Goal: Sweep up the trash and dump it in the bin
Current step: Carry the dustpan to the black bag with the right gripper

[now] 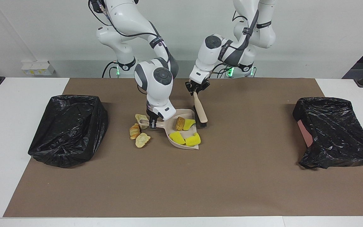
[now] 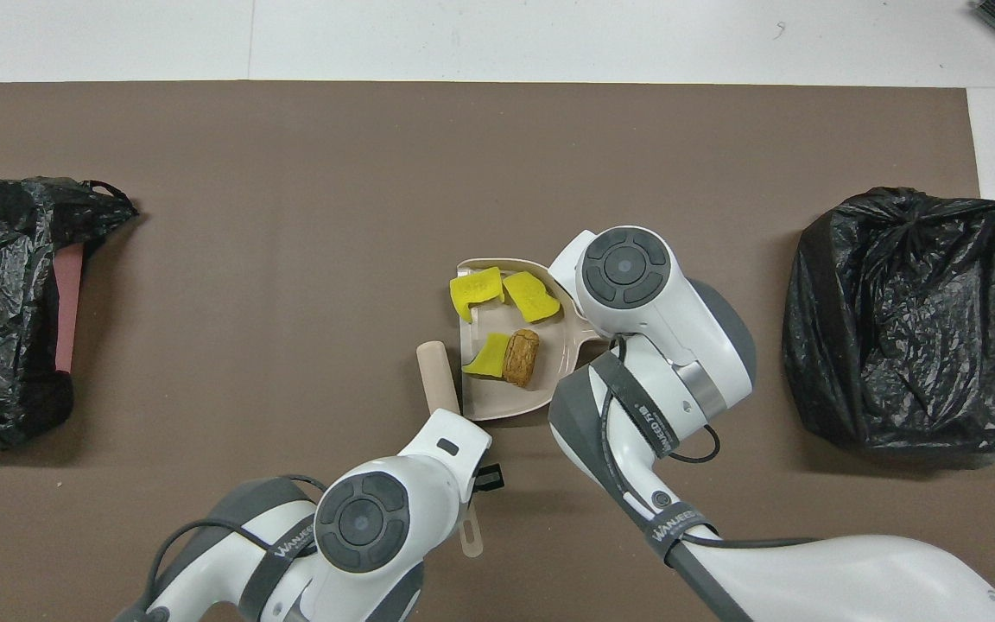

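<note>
Covering most of the white table is a brown mat, the biggest thing here. Two bins lined with black bags come next: one bin sits near the mat's edge at the right arm's end, the other bin near the edge at the left arm's end, tipped so a pink wall shows under its bag.

In the middle of the mat, toward the edge nearest the robots, lies the beige dustpan. The right gripper is clenched on its handle, pressing it down on the mat. Just beside the pan, toward the left arm's end, the brush stands tilted with its black bristles on the mat at the pan's edge. The left gripper is clamped shut around the top of the brush handle.

The trash is split. In the pan lie three yellow foam wedges and a tan walnut-like lump; two wedges are at the pan's open lip, one of them touching the lump, and the third lies deeper in. Three bread and croissant pieces rest on the mat beside the pan's handle, toward the right arm's end, clustered close together.
</note>
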### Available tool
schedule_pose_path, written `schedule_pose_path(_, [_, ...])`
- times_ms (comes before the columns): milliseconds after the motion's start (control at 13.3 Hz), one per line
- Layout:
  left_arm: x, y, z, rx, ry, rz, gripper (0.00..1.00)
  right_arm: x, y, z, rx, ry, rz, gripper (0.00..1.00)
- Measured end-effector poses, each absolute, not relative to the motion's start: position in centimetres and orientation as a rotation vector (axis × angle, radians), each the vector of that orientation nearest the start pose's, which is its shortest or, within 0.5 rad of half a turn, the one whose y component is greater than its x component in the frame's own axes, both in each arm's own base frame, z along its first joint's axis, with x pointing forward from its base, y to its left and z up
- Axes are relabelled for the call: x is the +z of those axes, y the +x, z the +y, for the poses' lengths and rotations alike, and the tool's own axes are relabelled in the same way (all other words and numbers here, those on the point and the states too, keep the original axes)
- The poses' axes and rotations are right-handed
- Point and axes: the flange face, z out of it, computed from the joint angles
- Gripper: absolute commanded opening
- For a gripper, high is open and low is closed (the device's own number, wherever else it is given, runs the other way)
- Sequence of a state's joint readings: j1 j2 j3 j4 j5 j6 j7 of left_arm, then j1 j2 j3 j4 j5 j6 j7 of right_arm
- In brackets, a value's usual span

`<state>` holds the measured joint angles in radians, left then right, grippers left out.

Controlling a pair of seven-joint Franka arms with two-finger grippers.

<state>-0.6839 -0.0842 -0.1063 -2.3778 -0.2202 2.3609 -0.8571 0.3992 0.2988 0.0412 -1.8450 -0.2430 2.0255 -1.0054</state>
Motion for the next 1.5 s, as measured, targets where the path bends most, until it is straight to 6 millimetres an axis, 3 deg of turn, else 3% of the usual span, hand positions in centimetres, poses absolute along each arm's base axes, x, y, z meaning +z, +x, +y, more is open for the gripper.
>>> schedule_pose_path(225, [37.2, 35.7, -32.9, 0.119, -3.205, -0.383, 0.00, 38.2, 57.4, 21.9, 0.224, -2.395, -2.276, 0.00])
schedule_pose_path(375, [37.9, 34.2, -33.7, 0.116, -3.201, -0.364, 0.00, 40.7, 58.4, 18.0, 0.175, -2.425, -2.254, 0.00])
schedule_pose_path(600, [37.9, 30.0, -36.6, 0.118, -3.194, -0.324, 0.00, 44.2, 59.7, 10.2, 0.106, -2.433, -2.233, 0.00])
schedule_pose_path(750, [36.6, 26.8, -38.2, 0.103, -3.203, -0.291, 0.00, 46.5, 59.9, 3.9, 0.084, -2.446, -2.228, 0.00])
schedule_pose_path(899, [35.1, 24.3, -39.0, 0.080, -3.218, -0.290, 0.00, 48.8, 59.0, -2.0, 0.056, -2.434, -2.196, 0.00])
schedule_pose_path(1049, [34.4, 23.4, -39.0, 0.067, -3.227, -0.286, 0.00, 51.2, 57.3, -7.7, 0.053, -2.430, -2.188, 0.00])
schedule_pose_path(1199, [34.1, 23.3, -38.8, 0.063, -3.228, -0.285, 0.97, 52.7, 55.3, -13.7, 0.070, -2.446, -2.169, 0.00])
schedule_pose_path(1349, [34.1, 23.7, -38.6, 0.057, -3.232, -0.300, 1.00, 53.3, 52.9, -20.9, 0.086, -2.456, -2.164, 0.00])
schedule_pose_path(1499, [34.3, 24.9, -38.0, 0.052, -3.234, -0.350, 1.00, 53.8, 50.4, -26.7, 0.089, -2.498, -2.147, 0.00])
